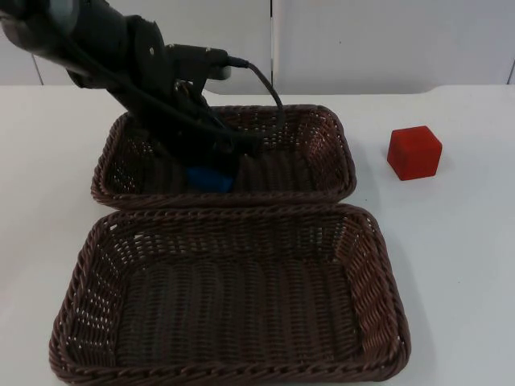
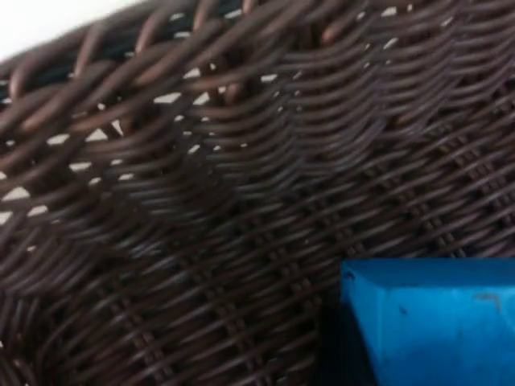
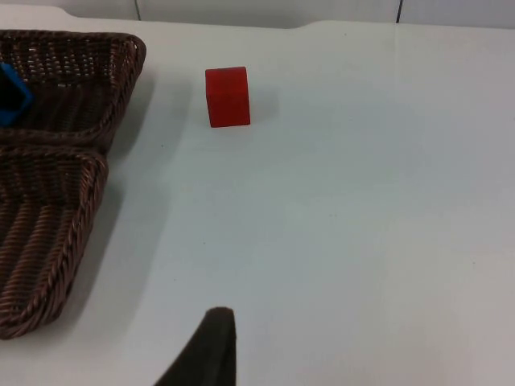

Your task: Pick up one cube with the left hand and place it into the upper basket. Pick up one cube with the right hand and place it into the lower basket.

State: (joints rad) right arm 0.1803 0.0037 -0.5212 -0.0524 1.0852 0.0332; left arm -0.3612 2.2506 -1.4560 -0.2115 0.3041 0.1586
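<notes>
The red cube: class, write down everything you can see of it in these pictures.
The red cube is a plain, matte, solid-coloured block with crisp edges and no markings. It sits flat and upright on the white table, turned slightly so that one corner faces the top camera. It lies outside both baskets, off the right end of the upper basket with bare table between them. Nothing touches it but the table. In the right wrist view it stands ahead of the right gripper's fingertip, unheld.

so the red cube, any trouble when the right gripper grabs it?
Probably not. The red cube has flat faces and rests square on the table, so it shouldn't roll. It looks solid, likely stiff. Matte sides suggest decent grip.
</notes>
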